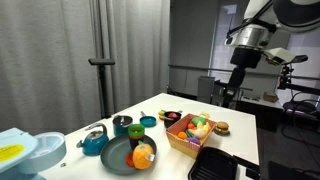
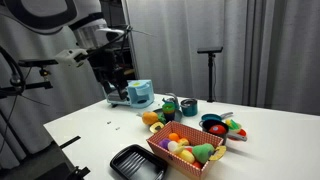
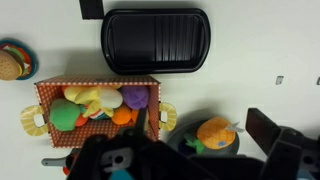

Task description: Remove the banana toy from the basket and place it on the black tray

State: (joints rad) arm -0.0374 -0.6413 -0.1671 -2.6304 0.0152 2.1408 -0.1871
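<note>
The basket is red-and-white checkered and holds several toy foods. It shows in both exterior views. The pale-yellow banana toy lies among them near the basket's middle, next to a purple and a green toy. The black tray lies empty beside the basket and shows in both exterior views. My gripper hangs high above the table, apart from everything. In the wrist view its dark fingers stand wide apart with nothing between them.
A dark round plate with an orange toy fruit sits beside the basket. A burger toy lies on a small plate. Blue pots and cups stand further along the white table. A light stand is behind.
</note>
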